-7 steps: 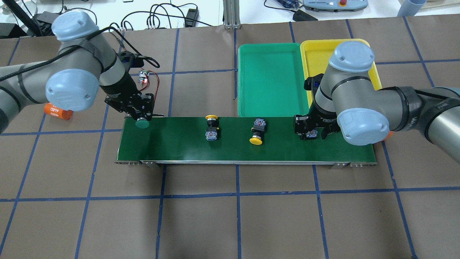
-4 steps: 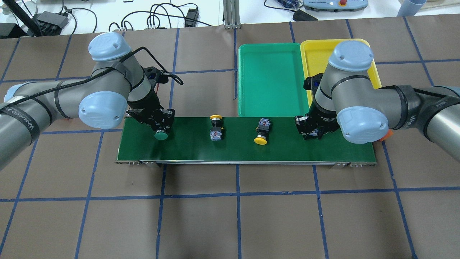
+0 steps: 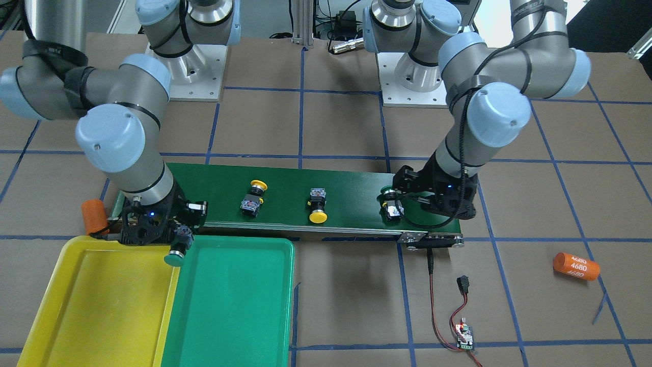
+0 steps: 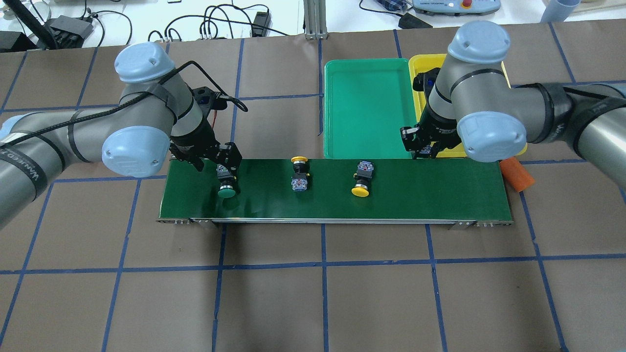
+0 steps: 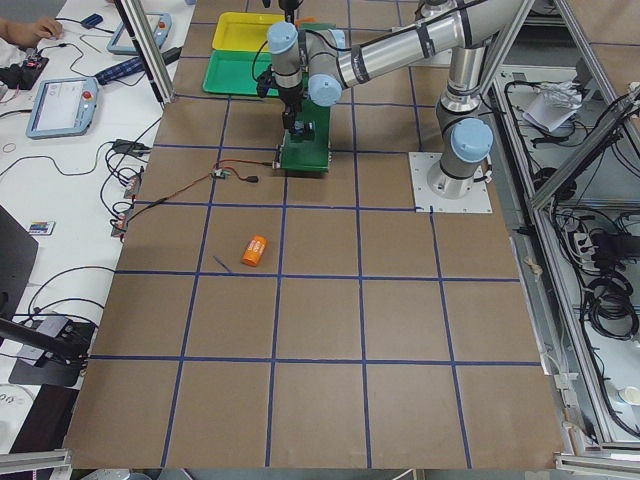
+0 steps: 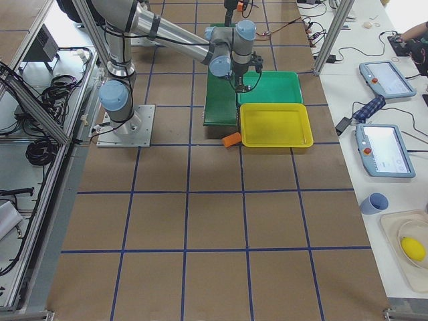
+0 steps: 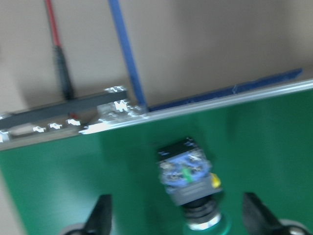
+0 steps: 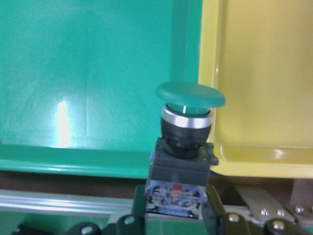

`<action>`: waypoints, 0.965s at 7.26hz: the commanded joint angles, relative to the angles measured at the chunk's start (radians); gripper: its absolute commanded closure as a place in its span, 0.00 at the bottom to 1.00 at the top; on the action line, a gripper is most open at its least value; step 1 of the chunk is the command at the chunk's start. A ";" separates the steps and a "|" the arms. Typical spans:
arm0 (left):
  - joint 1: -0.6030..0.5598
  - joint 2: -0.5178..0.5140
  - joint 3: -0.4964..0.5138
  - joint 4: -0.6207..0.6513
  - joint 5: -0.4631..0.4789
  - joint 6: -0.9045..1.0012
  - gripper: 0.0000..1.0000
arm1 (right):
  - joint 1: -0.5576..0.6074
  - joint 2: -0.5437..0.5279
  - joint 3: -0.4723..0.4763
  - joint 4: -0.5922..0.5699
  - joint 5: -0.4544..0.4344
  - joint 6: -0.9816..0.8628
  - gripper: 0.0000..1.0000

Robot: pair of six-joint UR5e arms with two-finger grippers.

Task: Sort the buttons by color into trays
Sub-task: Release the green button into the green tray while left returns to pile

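Holding a green button (image 8: 188, 127), the right gripper (image 4: 424, 146) hangs over the seam of green tray (image 4: 367, 98) and yellow tray (image 3: 102, 306).
Left gripper (image 4: 217, 164), jaws apart, straddles another green button (image 4: 226, 185) at the conveyor belt's (image 4: 415, 190) 9 o'clock end.

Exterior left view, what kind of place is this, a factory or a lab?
Probably a robotics lab or test cell: a table covered in brown paper with a taped blue grid, teach pendants on a side bench, and loose cables alongside.
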 commanded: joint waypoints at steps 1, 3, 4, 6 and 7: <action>0.230 -0.051 0.126 -0.077 0.019 0.213 0.00 | 0.050 0.145 -0.157 -0.013 -0.006 0.011 1.00; 0.329 -0.148 0.177 -0.016 0.025 0.501 0.00 | 0.058 0.164 -0.157 -0.005 -0.012 0.011 0.21; 0.378 -0.209 0.241 -0.007 0.025 0.644 0.00 | 0.058 0.167 -0.156 -0.008 -0.002 0.011 0.00; 0.417 -0.304 0.301 0.039 0.027 0.746 0.00 | 0.055 0.155 -0.150 0.006 -0.008 0.011 0.00; 0.427 -0.330 0.294 0.079 0.015 0.629 0.00 | 0.051 0.130 -0.128 0.029 -0.012 0.013 0.00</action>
